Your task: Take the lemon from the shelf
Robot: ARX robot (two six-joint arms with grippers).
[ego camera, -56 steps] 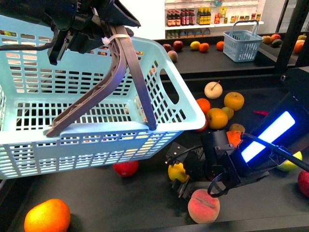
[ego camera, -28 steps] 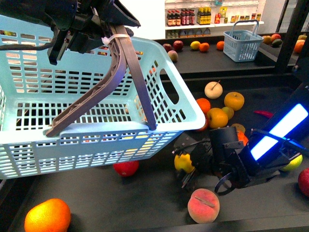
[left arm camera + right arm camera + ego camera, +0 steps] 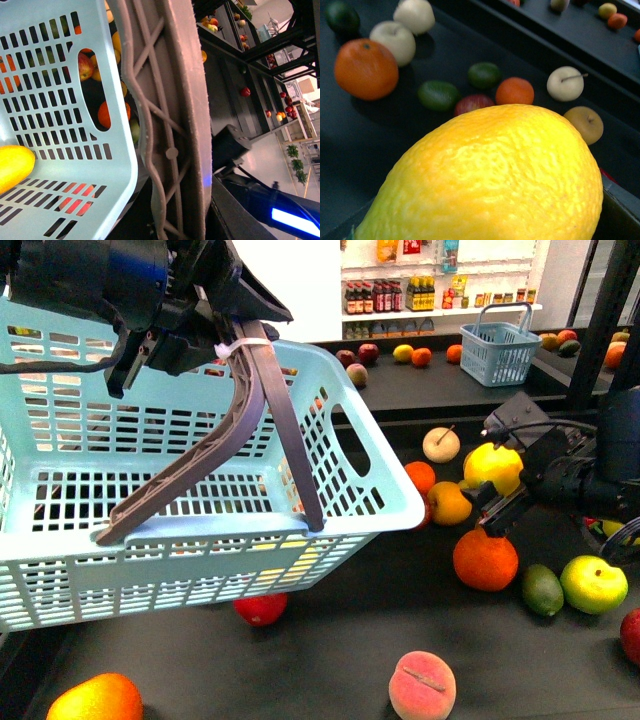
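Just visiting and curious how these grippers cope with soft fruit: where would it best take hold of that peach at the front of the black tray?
Probably from straight above, closing on the widest round sides of the peach. It lies alone on the shelf deck with bare space all round, and nothing overhangs it.

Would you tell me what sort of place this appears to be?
Likely a grocery shop or mock-up: loose fruit on the black shelf, a shopping basket, bottles on white wall shelves.
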